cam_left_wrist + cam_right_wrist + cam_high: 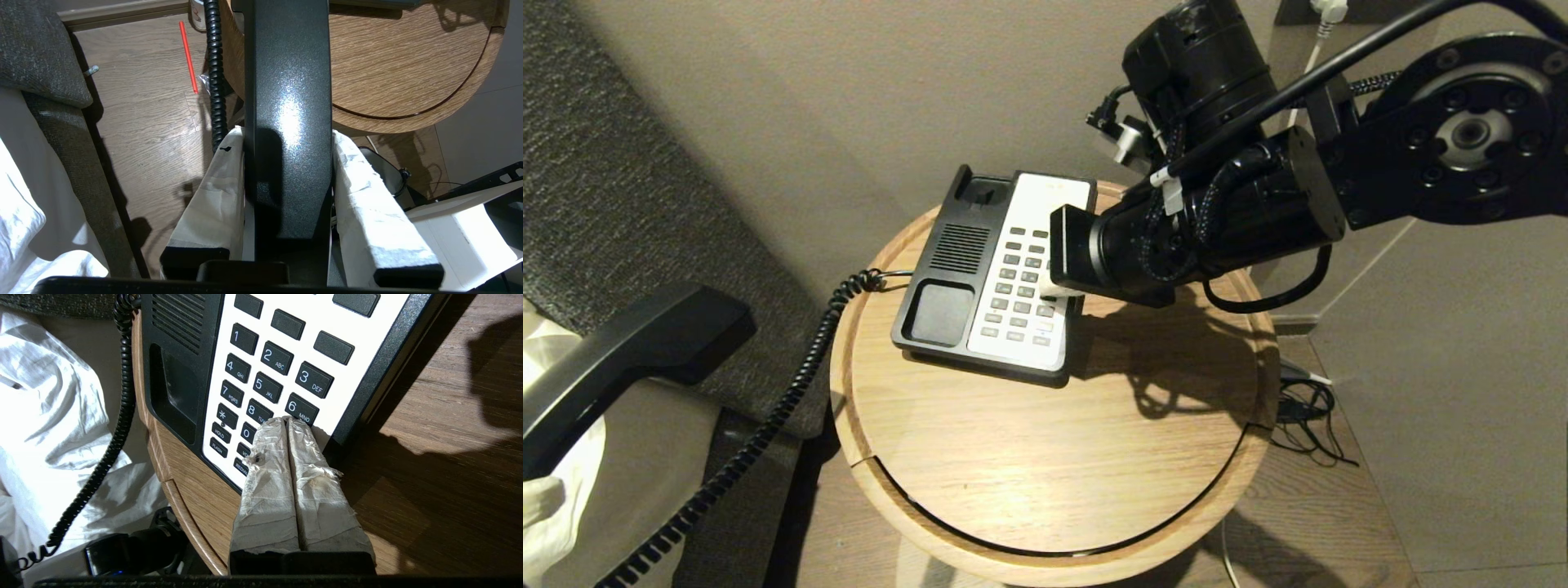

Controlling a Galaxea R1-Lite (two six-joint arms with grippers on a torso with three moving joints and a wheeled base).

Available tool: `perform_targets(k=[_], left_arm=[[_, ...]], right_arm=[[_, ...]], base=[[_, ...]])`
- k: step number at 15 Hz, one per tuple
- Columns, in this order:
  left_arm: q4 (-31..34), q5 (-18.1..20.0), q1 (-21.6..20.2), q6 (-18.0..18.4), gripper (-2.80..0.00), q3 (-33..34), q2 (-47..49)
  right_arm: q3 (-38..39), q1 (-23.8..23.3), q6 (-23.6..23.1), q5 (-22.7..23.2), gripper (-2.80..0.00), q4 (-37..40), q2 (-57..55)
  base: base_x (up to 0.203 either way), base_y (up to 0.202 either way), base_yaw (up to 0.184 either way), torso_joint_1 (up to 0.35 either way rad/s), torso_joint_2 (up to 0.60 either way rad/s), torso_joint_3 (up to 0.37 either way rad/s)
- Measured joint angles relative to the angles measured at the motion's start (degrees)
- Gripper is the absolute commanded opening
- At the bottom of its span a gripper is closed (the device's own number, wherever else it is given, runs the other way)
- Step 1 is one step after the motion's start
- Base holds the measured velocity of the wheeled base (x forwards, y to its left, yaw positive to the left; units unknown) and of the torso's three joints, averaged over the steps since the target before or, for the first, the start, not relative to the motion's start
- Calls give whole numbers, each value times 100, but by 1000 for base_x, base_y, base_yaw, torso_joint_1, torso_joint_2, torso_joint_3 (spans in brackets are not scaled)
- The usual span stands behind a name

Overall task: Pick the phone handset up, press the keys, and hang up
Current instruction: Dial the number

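My left gripper [288, 134] is clamped on the phone handset [288, 102], its cloth-wrapped fingers [363, 192] pressed against both sides, holding it off the round wooden table [1045, 441] to the left, with the coiled cord [768, 416] trailing back to the phone base [947, 269]. My right gripper [288, 422] has its fingers pressed together, empty, their tips down on the keys [269, 375] just below the 8 and 6 keys

Right gripper [288, 421], fingers pressed together, reaches in from the right, tips angled down. Left gripper [288, 134], at the near left, is clamped with both fingers [367, 196] spread apart.
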State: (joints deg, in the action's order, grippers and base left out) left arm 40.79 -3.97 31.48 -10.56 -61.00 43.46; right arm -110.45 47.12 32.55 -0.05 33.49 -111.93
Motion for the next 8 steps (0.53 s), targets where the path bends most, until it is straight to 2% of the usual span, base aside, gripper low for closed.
perform_targets(k=[8], left_arm=[[-5, -1, 0, 1, -280, 47, -5]], right_arm=[[-39, 40, 43, -26, -280, 7, 72]], base=[[0, 0, 0, 0, 0, 0]])
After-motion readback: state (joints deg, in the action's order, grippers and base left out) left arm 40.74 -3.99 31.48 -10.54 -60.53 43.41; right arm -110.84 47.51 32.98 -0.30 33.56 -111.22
